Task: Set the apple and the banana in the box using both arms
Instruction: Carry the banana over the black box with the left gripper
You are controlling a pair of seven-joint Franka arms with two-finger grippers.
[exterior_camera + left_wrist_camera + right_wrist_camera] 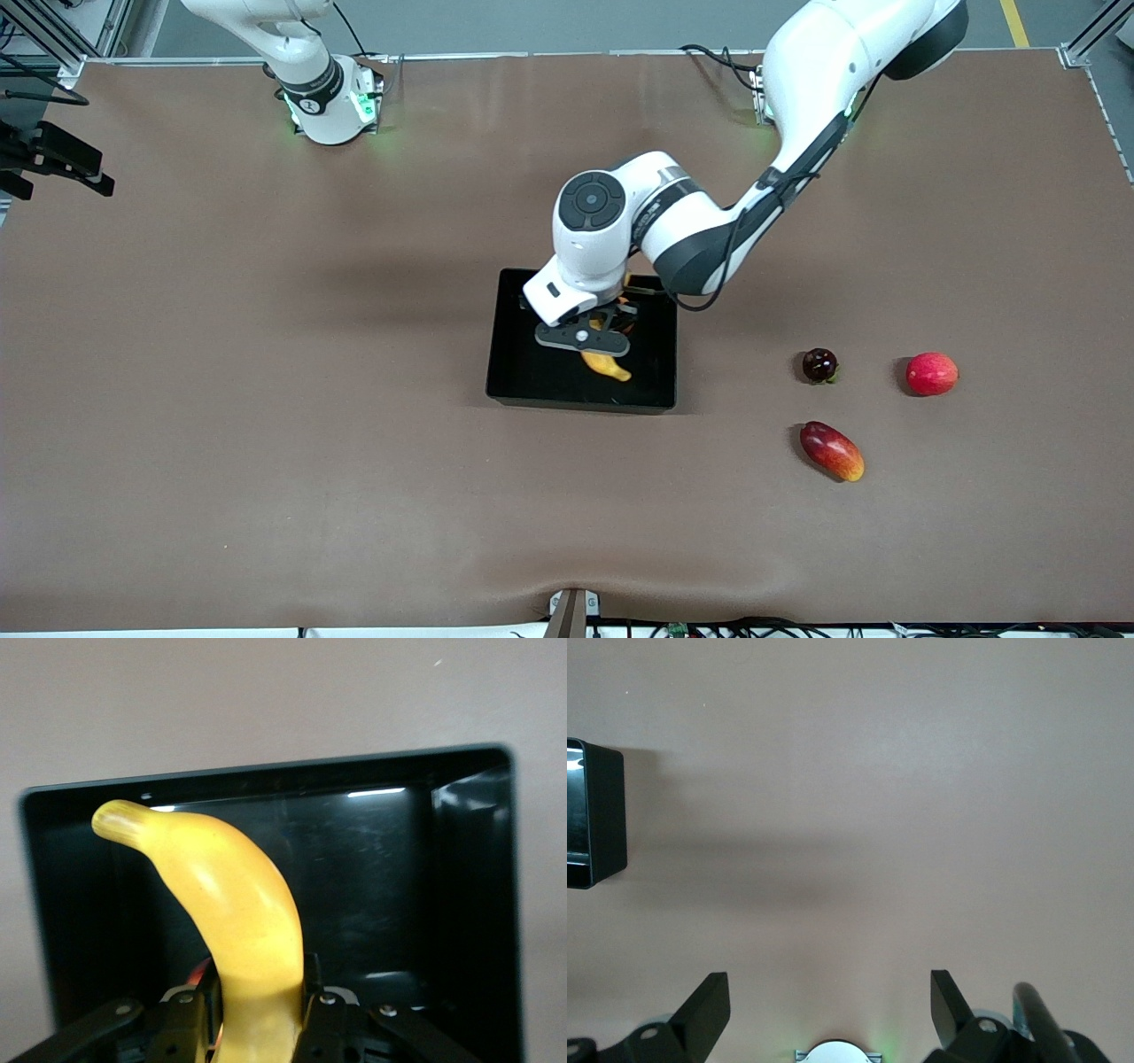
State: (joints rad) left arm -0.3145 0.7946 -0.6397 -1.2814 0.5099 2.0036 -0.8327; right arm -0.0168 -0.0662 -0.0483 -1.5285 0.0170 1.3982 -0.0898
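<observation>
The right gripper (pixel 830 1010) hangs over bare brown table (pixel 904 788), its 2 black fingers (pixel 709 1014) spread wide apart with nothing between them. Between the fingers, lower down, a white rounded robot base (pixel 837 1052) shows with a faint green glow beside it. One corner of the box (pixel 595 815) shows at the picture's edge, resting on the table well apart from the gripper, glossy inside. A soft shadow lies on the table beside the box.

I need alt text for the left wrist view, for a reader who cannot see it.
The left gripper holds a yellow banana over the black box, its fingers closed on the fruit's lower part. Brown table surrounds the box.
</observation>
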